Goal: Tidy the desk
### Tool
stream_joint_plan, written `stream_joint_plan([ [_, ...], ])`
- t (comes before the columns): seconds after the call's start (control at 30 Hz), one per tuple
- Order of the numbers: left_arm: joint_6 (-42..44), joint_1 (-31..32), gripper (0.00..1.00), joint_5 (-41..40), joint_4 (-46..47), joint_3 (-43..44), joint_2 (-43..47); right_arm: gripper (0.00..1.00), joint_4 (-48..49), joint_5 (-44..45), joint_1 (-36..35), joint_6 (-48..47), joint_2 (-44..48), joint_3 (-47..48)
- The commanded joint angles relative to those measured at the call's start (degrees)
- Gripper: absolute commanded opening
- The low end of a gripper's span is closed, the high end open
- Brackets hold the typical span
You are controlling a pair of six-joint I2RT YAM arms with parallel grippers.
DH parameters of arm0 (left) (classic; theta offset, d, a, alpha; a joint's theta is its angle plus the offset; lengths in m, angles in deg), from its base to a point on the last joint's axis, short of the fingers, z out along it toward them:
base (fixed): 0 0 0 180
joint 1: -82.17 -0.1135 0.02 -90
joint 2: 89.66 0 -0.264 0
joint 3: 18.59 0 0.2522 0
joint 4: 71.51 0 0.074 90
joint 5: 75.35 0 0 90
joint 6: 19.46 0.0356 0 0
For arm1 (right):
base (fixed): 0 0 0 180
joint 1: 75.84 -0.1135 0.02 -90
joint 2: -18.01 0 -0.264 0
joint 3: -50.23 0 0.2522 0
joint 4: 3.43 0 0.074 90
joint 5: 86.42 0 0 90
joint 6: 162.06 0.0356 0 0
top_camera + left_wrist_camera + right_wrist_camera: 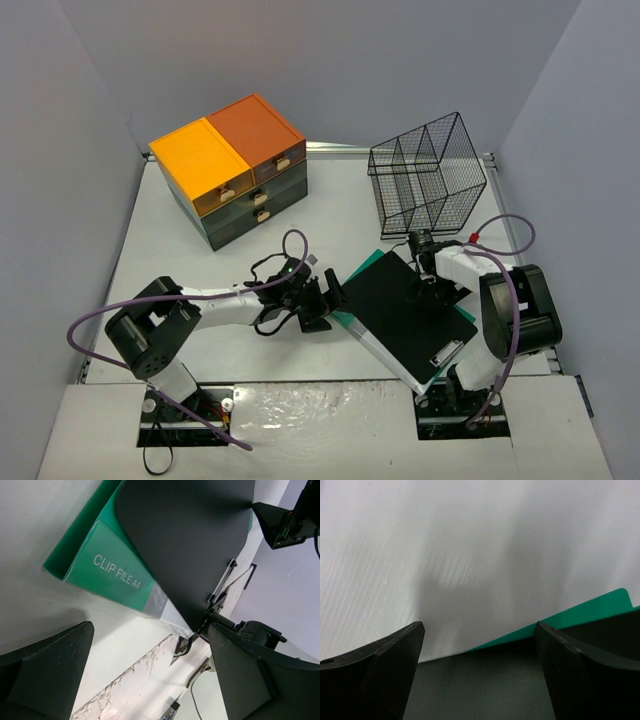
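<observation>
Desk (330,215) is the white top under everything, spanning the whole work area in front of both arm bases. Chest (235,165) with orange tops sits far left, wire basket (425,175) far right, well apart from each other. Centre-right: black clipboard (405,310) lies skewed on top of a green clip file (115,572), with green showing along the clipboard's left and far edges and its metal clip at the near end. The file label reads "CLIP FILE A4". Left gripper (328,303) is low over the desk just beside the file's left edge, jaws wide apart, nothing between them, the file ahead of the fingers. Right gripper (428,280) is over the far part of the clipboard, jaws also apart and holding nothing. Can't tell from the wrist view if its tips touch the clipboard. Both cables loop clear above the arms.
</observation>
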Motion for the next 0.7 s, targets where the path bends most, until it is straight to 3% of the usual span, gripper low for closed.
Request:
stream_joint_plan([
  [0.0,1.76,0.09,0.97,0.13,0.09,4.34,1.54,0.88,-3.40,-7.75,-3.58,-0.61,-2.41,-1.19],
  [0.67,2.86,-1.96,0.97,0.62,-1.52,4.18,2.25,0.87,0.55,-14.82,-16.25,2.13,-11.49,3.68],
])
